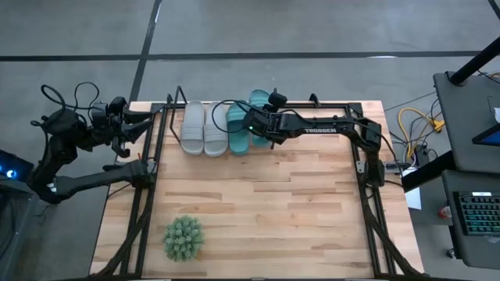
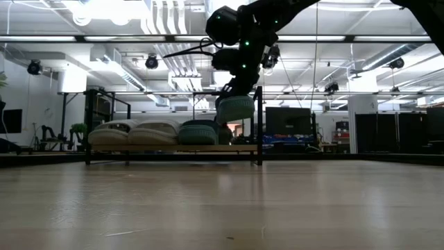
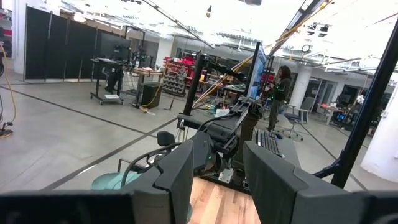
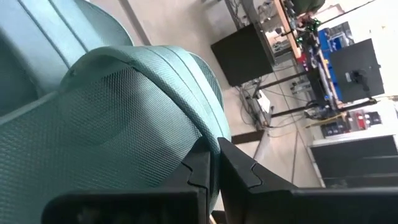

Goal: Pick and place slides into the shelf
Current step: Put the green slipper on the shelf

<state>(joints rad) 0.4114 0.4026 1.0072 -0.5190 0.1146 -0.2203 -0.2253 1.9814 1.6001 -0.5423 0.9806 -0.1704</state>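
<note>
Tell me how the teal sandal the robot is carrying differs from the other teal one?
The carried teal rubber slide sandal hangs in the air, clamped in the right pincer; the other teal ribbed slide sandal lies flat on the low black wire shelf. The carried one sits above the shelf's free end; the resting one lies beside two light grey slide sandals. Both share colour and shape.

1. Right arm stretched across toward the far edge, right gripper (image 1: 258, 125) raised, fingers (image 4: 202, 171) pinched together.
2. Left arm folded off the left side, left gripper (image 1: 148, 119) partly parted, holding nothing.
</note>
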